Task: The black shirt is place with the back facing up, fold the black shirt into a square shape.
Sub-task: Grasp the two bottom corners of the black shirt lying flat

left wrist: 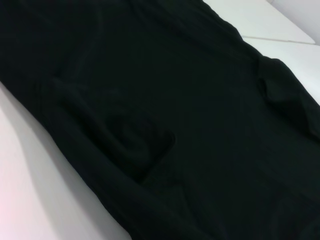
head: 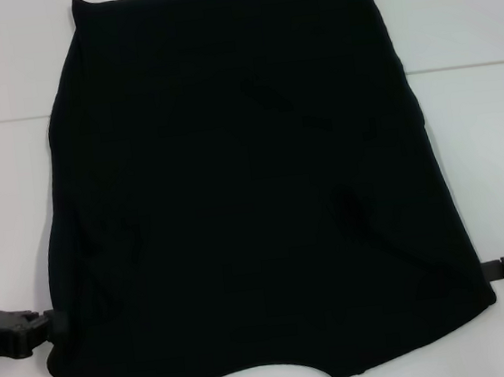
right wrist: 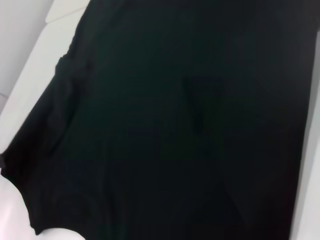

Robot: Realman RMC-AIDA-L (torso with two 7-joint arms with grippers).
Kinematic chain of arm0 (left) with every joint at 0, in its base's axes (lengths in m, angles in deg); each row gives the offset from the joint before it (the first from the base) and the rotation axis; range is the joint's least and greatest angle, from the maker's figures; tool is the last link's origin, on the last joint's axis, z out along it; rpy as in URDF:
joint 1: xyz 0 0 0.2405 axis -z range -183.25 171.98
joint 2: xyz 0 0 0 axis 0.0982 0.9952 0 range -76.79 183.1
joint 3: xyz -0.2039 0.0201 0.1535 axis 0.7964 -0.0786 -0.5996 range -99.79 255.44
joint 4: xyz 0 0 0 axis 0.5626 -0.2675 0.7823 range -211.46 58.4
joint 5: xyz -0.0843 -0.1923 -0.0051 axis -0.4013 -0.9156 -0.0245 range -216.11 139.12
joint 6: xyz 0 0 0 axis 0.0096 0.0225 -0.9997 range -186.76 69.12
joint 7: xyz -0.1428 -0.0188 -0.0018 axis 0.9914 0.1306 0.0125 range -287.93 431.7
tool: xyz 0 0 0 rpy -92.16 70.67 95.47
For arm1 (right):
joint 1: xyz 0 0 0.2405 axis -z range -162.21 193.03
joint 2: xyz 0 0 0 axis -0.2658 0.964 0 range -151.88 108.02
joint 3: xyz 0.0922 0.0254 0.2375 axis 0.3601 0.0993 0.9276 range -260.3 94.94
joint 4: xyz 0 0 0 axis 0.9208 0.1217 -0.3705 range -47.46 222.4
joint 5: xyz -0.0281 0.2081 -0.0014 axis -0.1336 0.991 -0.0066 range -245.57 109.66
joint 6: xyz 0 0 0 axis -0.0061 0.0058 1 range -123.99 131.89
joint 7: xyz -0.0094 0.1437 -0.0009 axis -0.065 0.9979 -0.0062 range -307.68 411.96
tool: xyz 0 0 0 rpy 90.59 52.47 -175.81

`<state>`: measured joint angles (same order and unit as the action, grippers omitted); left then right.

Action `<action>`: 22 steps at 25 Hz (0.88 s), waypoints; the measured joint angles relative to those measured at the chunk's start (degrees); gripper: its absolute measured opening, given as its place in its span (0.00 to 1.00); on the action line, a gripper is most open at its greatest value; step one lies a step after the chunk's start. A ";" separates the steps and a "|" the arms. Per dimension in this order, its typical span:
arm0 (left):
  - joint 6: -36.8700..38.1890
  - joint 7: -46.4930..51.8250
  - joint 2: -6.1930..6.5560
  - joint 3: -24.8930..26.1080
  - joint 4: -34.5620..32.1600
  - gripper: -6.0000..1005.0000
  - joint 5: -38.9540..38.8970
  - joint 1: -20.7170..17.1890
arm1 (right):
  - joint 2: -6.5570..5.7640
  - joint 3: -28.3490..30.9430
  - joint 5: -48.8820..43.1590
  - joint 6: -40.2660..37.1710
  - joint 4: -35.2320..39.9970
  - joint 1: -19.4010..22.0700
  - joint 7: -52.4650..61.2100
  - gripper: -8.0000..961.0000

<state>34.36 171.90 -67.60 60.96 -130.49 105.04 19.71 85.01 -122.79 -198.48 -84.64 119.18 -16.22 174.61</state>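
The black shirt (head: 253, 197) lies flat on the white table (head: 4, 208) and fills most of the head view. Its curved neckline is at the near edge and its straight hem at the far edge. Both long sides run straight, with no sleeve sticking out. My left gripper (head: 49, 323) is at the shirt's near left edge, low on the table. My right gripper (head: 500, 268) is at the near right edge. Both tips meet the dark fabric. The shirt fills the left wrist view (left wrist: 190, 125) and the right wrist view (right wrist: 190, 125), with soft creases.
A seam between two table panels (head: 466, 67) runs across behind the shirt's far part. Bare white table shows to the left and right of the shirt and beyond its far edge.
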 joint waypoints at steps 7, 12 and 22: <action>-0.08 -0.03 0.10 -0.01 0.00 0.01 -0.12 0.18 | 1.47 0.10 -3.95 2.34 -0.21 -0.65 0.22 0.93; -0.13 -0.06 0.18 -0.02 0.00 0.01 -0.17 0.33 | 1.76 0.05 -4.12 2.74 -0.26 -0.83 0.57 0.93; -0.54 -0.16 0.18 -0.19 0.00 0.01 -0.19 0.39 | 2.73 -0.07 -4.13 3.22 -0.51 -2.10 0.94 0.93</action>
<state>33.81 171.74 -67.43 60.78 -130.49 104.85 20.10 87.74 -122.86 -202.61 -81.43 118.67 -18.32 175.55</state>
